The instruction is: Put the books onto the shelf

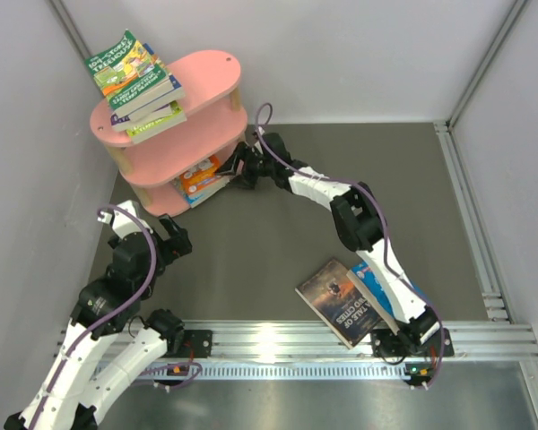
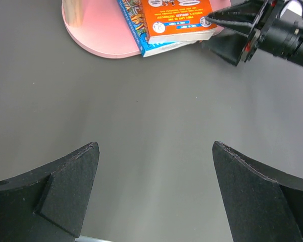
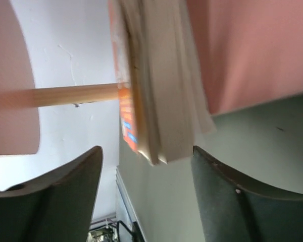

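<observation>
You're well along, I'd judge: a stack of books sits on the pink shelf, top tier. An orange book lies flat on the bottom tier, long axis toward the right pincer, whose jaws stand apart astride its end (not pinching). A dark book and a blue book wait on the worktop. The left pincer is wide open and empty.

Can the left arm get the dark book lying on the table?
Probably yes. The left gripper is open and holds nothing, and the table between it and the dark book is bare. The right arm crosses above the blue book right beside it, though, so it might get in the way.
</observation>
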You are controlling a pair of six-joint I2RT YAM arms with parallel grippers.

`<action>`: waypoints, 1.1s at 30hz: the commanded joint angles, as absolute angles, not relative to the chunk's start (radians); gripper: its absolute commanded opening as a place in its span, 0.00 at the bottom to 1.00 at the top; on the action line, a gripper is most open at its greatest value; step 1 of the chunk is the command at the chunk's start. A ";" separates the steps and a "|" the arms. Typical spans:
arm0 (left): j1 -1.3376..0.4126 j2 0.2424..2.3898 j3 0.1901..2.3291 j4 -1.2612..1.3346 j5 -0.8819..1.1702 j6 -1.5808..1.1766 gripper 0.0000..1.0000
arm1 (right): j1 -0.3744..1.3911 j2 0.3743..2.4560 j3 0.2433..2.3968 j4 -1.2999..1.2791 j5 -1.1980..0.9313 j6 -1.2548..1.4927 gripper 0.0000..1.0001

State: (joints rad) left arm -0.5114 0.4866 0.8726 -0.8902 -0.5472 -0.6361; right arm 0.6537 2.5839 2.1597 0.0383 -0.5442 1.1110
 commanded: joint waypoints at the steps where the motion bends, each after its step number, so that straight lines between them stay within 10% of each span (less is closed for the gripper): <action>1: -0.512 0.482 0.865 -0.839 -0.560 -0.626 0.99 | 0.629 2.466 2.057 0.181 -0.557 1.097 0.74; 13: -0.512 0.488 0.880 -0.827 -0.526 -0.609 0.99 | 0.471 1.943 1.534 0.021 -0.532 0.836 0.81; 20: -0.514 0.604 0.703 -0.542 -0.151 -0.730 0.99 | 0.176 1.625 1.221 -0.342 -0.376 0.585 0.81; 33: -1.038 1.418 0.821 -0.034 -0.045 -0.966 0.99 | -0.153 1.430 0.807 -0.540 -0.184 0.514 0.81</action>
State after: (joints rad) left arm -0.9947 1.3201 0.8017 -0.2264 -0.1123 -0.8631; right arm -0.1574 1.5116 0.8280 -0.5243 -0.1814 0.5495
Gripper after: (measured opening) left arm 0.989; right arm 0.811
